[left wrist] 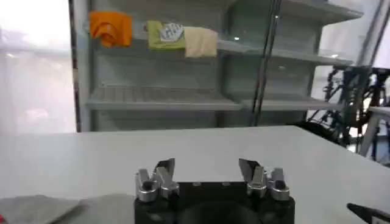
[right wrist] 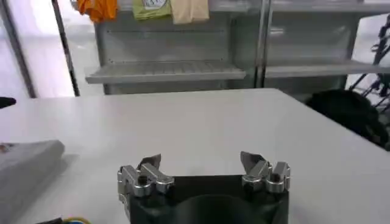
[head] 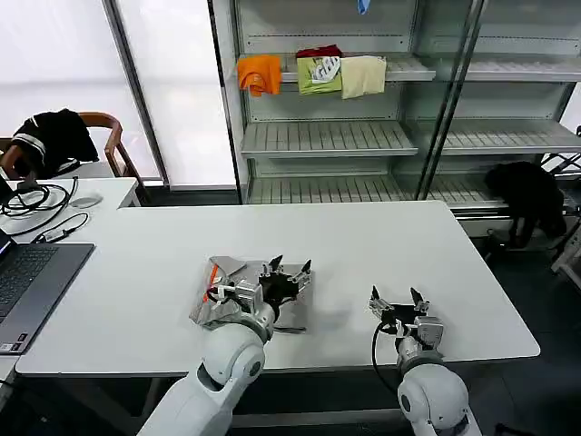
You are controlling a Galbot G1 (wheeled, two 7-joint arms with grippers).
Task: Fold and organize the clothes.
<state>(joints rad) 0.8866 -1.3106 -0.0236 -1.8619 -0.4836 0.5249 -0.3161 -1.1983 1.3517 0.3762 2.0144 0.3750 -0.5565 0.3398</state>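
The light grey T-shirt (head: 221, 295) lies folded into a small bundle near the table's front edge, left of centre, with a bit of orange neckband showing at its left side. My left gripper (head: 290, 265) hovers open over the bundle's right end, nothing between its fingers. The left wrist view has the same open gripper (left wrist: 207, 164) and grey fabric (left wrist: 55, 208) beside it. My right gripper (head: 397, 295) moves open over bare table to the shirt's right. From the right wrist, that gripper (right wrist: 201, 161) is empty and the shirt (right wrist: 27, 163) lies off to one side.
A laptop (head: 27, 282), cables (head: 36, 200) and a mouse (head: 86, 201) occupy the table's left end. Behind the white table (head: 363, 236) stands a shelf unit (head: 327, 136) with orange (head: 260, 73), green (head: 320, 74) and cream (head: 363, 75) folded shirts. Black garments hang on a chair (head: 54, 136) and lie at right (head: 526, 195).
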